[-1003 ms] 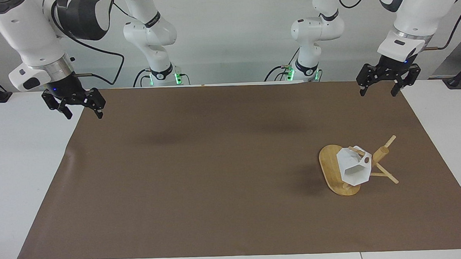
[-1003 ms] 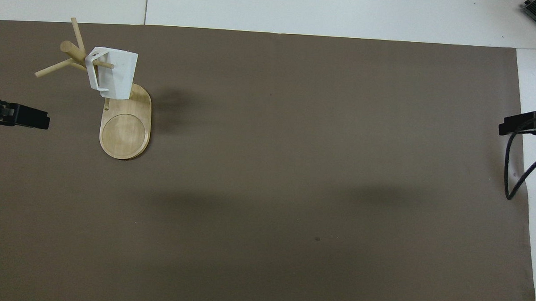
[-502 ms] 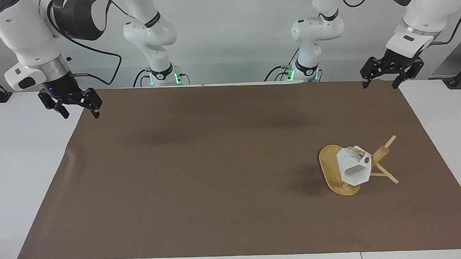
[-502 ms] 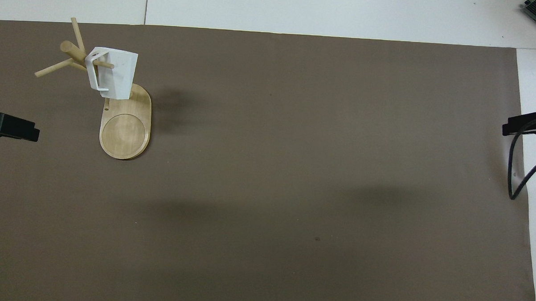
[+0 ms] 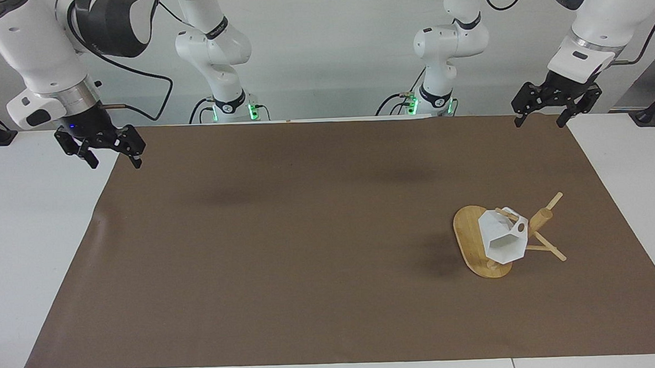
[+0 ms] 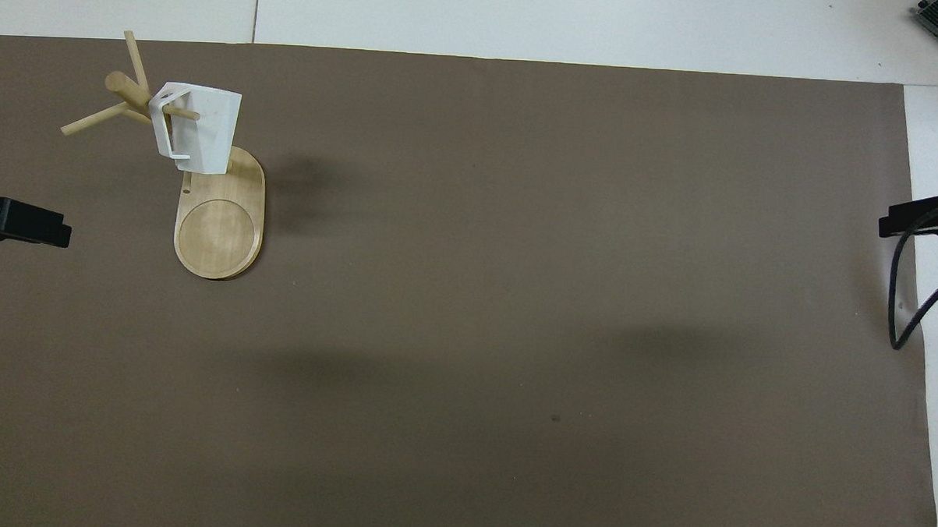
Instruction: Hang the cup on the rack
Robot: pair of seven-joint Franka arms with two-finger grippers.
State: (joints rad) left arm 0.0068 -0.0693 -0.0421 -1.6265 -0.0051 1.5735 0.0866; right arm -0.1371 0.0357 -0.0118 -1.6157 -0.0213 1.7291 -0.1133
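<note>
White faceted cup (image 5: pixel 504 241) with hexagonal rim and blocky handle found hanging by that handle on a thin peg of the light bamboo rack (image 5: pixel 542 220), above the rack's oval base (image 6: pixel 219 231). Located toward the left arm's end of the brown-covered surface (image 5: pixel 308 251). No contact with either claw.

Left claw (image 5: pixel 540 119) raised over the surface edge by its own base, fingers spread, holding nothing. Barely moved over the last second; now settled well apart from the rack. Right claw (image 5: pixel 112 159) likewise spread and empty, over the edge of the brown covering at its own end, practically still in the same interval.

Cup position unchanged throughout; no swing or slip noted. Judged: hanging complete, both arms retired, nothing further outstanding.
</note>
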